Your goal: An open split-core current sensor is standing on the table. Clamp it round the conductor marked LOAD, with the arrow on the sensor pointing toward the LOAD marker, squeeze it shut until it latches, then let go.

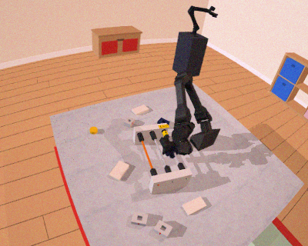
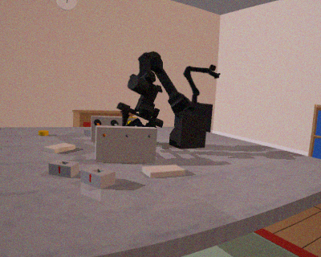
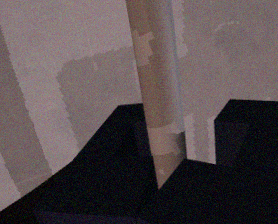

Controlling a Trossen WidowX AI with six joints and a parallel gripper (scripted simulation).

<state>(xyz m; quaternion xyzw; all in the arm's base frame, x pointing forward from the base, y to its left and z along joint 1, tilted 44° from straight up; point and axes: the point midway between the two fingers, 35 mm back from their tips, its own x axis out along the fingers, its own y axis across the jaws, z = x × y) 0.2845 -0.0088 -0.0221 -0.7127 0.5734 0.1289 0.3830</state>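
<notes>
The LOAD marker (image 1: 164, 126) is a yellow tag on the far end block of a white rack (image 1: 171, 182) (image 2: 126, 144). The conductor below it, a pale rod (image 3: 159, 75) in the wrist view, runs down into the notch of the dark navy sensor (image 3: 242, 135). The sensor's two prongs stand on either side of the rod. My gripper (image 1: 169, 151) (image 2: 141, 120) is low over the LOAD conductor, near the far block, and shut on the sensor. The arrow is not visible, and the fingers hide most of the sensor in the top and exterior views. I cannot tell whether the sensor is latched.
An orange conductor (image 1: 147, 154) and a pale middle one run beside the LOAD conductor. A dark navy piece (image 1: 163, 121) lies behind the rack. Cream blocks (image 1: 119, 170) (image 2: 164, 171), three white sensors (image 1: 139, 218) (image 2: 98, 177) and a yellow object (image 1: 93, 130) (image 2: 43, 132) lie around the rack.
</notes>
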